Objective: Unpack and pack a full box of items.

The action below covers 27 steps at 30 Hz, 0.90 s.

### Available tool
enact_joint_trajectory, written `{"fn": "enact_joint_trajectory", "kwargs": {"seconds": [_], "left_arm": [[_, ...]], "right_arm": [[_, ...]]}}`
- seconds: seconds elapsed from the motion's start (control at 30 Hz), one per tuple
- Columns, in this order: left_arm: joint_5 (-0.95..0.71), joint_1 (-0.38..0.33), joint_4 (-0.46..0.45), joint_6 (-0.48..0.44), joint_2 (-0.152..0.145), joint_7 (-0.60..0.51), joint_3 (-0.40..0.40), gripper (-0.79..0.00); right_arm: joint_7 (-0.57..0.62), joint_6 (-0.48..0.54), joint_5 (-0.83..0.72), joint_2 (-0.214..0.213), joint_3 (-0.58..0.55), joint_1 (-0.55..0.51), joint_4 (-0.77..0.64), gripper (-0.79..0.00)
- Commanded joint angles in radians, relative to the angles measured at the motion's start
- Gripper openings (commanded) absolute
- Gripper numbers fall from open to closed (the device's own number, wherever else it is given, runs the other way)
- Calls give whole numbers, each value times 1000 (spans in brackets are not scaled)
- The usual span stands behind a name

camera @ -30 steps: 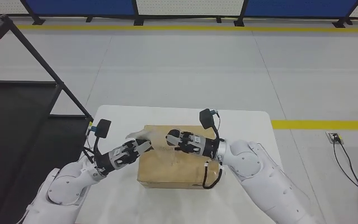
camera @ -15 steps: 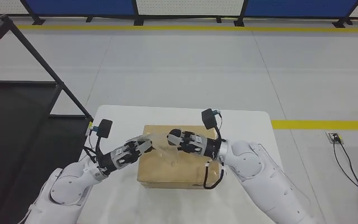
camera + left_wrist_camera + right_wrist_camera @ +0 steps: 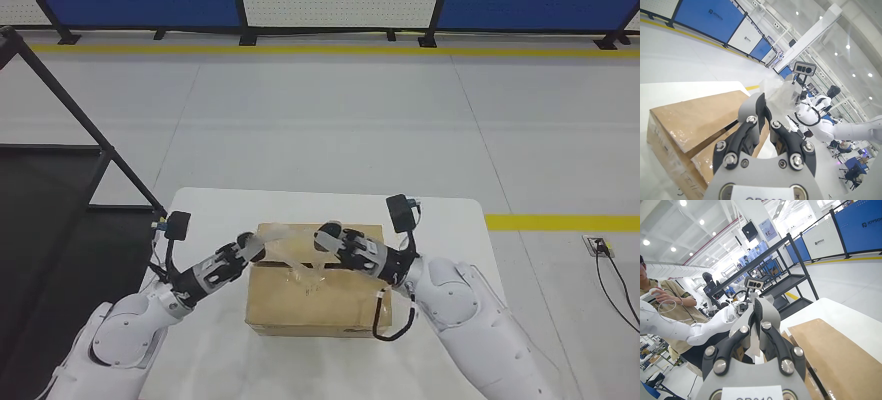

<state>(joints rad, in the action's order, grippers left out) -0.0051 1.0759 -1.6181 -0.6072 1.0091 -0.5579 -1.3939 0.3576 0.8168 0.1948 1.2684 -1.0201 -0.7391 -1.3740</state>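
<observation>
A brown cardboard box (image 3: 310,300) stands in the middle of the white table (image 3: 450,220). Above its far edge, a clear plastic bag (image 3: 295,252) hangs stretched between both grippers. My left gripper (image 3: 252,247) is shut on the bag's left end, and in the left wrist view the crumpled plastic (image 3: 780,92) sticks out past my left gripper (image 3: 762,103). My right gripper (image 3: 328,240) is shut on the other end, with a strip of plastic (image 3: 754,341) pinched in my right gripper (image 3: 755,306). The box (image 3: 696,117) shows a dark gap between its top flaps; the same box (image 3: 831,349) lies below the right gripper.
A black metal shelf rack (image 3: 60,220) stands close to the table's left side, also seen as the rack (image 3: 791,279) behind the table corner. Bare table surface lies on both sides of the box and behind it.
Both grippers have moved apart above the box: the right one shifted right, the left one slightly to the left. The plastic bag now stretches wider between them.
</observation>
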Motion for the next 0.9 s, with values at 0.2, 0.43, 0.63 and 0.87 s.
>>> {"fn": "enact_joint_trajectory", "kwargs": {"seconds": [0.2,0.43,0.63,0.87], "left_arm": [[-76,16,17,19,3,48,-18,-785],[-116,27,18,6,7,58,-22,-770],[-110,35,21,-19,5,7,-17,0],[-116,45,37,-25,3,-5,-34,0]], "right_arm": [[-96,79,15,2,-35,-32,-6,-785],[-184,139,52,7,-58,-58,-6,-785],[-225,152,85,13,-64,-64,0,-785],[-273,174,121,18,-82,-68,7,-785]]}}
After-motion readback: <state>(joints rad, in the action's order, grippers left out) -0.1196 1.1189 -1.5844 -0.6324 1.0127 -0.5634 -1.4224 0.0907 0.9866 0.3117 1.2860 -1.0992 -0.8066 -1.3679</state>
